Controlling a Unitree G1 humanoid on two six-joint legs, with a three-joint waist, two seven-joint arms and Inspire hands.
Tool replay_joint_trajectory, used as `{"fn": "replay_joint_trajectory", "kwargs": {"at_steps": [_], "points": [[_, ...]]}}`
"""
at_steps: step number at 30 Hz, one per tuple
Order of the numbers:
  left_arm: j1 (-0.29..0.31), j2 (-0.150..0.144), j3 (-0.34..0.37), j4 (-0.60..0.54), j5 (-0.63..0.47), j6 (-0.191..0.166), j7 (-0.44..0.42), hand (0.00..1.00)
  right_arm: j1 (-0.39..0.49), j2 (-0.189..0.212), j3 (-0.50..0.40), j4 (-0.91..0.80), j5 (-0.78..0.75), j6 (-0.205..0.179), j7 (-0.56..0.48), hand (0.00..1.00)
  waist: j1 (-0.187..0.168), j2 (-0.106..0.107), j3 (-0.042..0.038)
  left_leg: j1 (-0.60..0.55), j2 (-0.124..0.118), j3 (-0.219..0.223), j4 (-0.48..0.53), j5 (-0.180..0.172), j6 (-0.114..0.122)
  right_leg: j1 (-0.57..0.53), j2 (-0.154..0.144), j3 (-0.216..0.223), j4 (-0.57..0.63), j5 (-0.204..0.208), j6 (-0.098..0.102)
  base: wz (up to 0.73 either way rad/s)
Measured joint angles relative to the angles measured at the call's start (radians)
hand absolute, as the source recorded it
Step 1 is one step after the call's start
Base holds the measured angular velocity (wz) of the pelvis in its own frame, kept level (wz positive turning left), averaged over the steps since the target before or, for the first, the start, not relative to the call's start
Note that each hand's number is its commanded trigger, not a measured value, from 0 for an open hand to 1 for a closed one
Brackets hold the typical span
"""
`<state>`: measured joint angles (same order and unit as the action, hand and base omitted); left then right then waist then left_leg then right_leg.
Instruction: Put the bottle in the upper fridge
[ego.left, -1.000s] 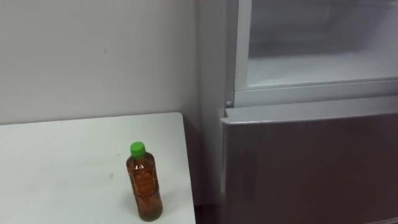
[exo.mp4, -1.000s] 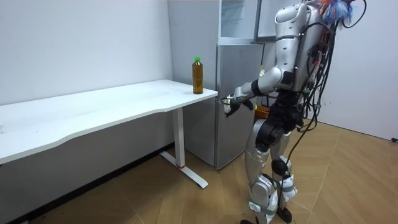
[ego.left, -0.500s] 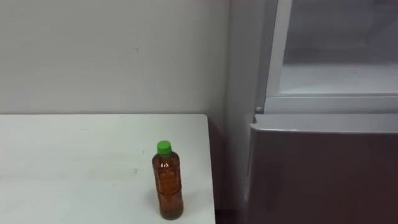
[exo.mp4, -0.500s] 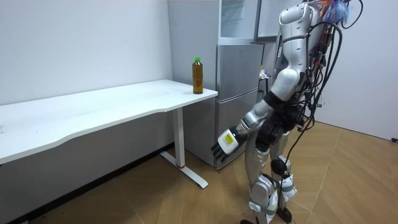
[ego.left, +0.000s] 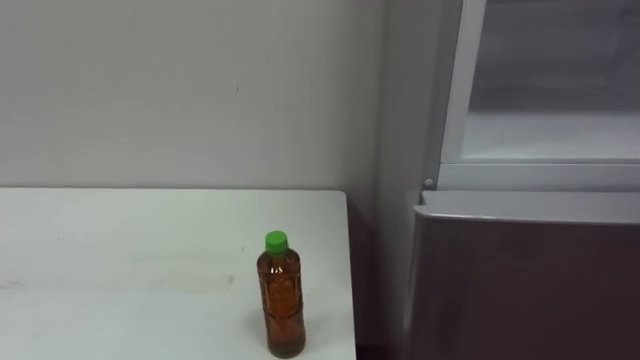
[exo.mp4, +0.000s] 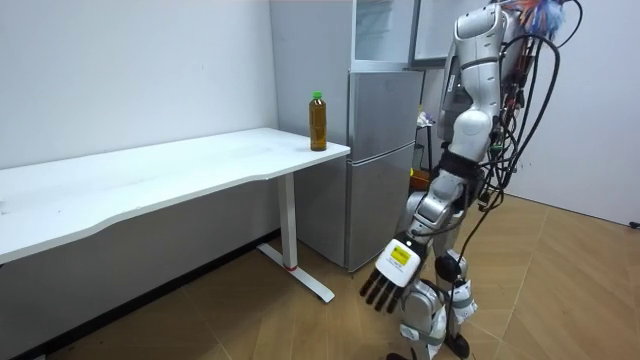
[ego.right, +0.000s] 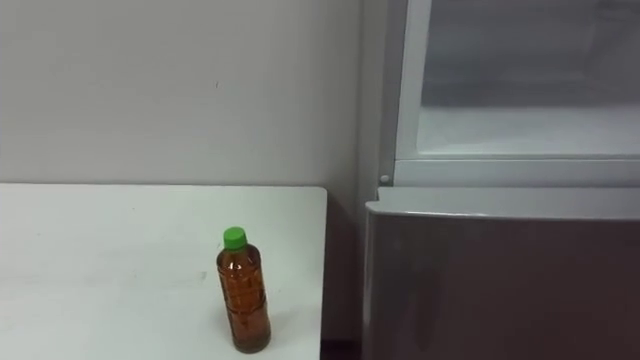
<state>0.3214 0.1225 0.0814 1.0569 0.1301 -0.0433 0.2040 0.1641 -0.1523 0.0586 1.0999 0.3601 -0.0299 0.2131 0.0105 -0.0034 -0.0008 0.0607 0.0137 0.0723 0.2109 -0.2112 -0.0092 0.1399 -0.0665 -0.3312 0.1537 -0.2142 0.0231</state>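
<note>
A clear bottle (ego.left: 282, 296) of brown drink with a green cap stands upright near the right front corner of the white table (ego.left: 120, 270); the room view has the bottle (exo.mp4: 318, 121) at the table's end next to the fridge. The upper fridge compartment (ego.left: 545, 135) is open, with a bare white shelf inside. I stand in front of the fridge (exo.mp4: 382, 160). My left hand (exo.mp4: 392, 280) hangs low beside my leg, fingers straight and pointing down, holding nothing, well away from the bottle.
The grey lower fridge door (ego.left: 520, 275) is closed, right of the table's edge. A plain wall stands behind the table. Wooden floor (exo.mp4: 250, 320) lies open around my feet and under the table (exo.mp4: 150, 175).
My left arm has swung down from in front of the fridge to hang by my leg. The eye view has shifted, so the bottle sits further right in it.
</note>
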Motion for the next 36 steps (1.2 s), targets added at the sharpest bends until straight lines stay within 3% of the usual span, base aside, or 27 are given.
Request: {"fn": "replay_joint_trajectory", "kwargs": {"at_steps": [9,16,27,36], "points": [[-0.055,0.003,-0.040,-0.033,0.018,-0.051,0.046,0.00,0.016,0.001,0.035,-0.388,-0.079,-0.048,0.016,0.00,0.006,0.005,-0.0008,-0.013,-0.001,0.006,0.005,0.000,0.000,-0.019,-0.002,0.007,0.015,0.000,0.000,-0.02],[-0.051,0.003,-0.084,-0.035,0.025,-0.059,0.047,0.00,0.043,0.003,0.079,-0.659,-0.086,-0.045,0.045,0.00,0.029,0.003,-0.0010,-0.018,-0.001,0.009,-0.002,0.000,0.001,-0.030,-0.002,0.018,0.017,0.000,0.001,-0.02],[-0.046,0.013,-0.083,-0.008,0.040,-0.040,-0.003,0.00,0.043,0.005,0.089,-0.960,-0.084,-0.045,0.076,0.00,0.075,-0.013,0.0007,-0.015,0.002,0.025,-0.010,0.000,0.001,-0.036,0.000,0.029,0.018,0.003,0.000,-0.04],[-0.050,0.019,-0.088,0.024,0.040,0.018,-0.043,0.00,0.011,0.004,0.123,-1.139,-0.095,-0.033,0.071,0.00,0.080,-0.013,0.0002,-0.028,0.003,0.027,-0.006,0.000,0.001,-0.043,0.001,0.029,0.019,0.003,-0.001,0.00]]}}
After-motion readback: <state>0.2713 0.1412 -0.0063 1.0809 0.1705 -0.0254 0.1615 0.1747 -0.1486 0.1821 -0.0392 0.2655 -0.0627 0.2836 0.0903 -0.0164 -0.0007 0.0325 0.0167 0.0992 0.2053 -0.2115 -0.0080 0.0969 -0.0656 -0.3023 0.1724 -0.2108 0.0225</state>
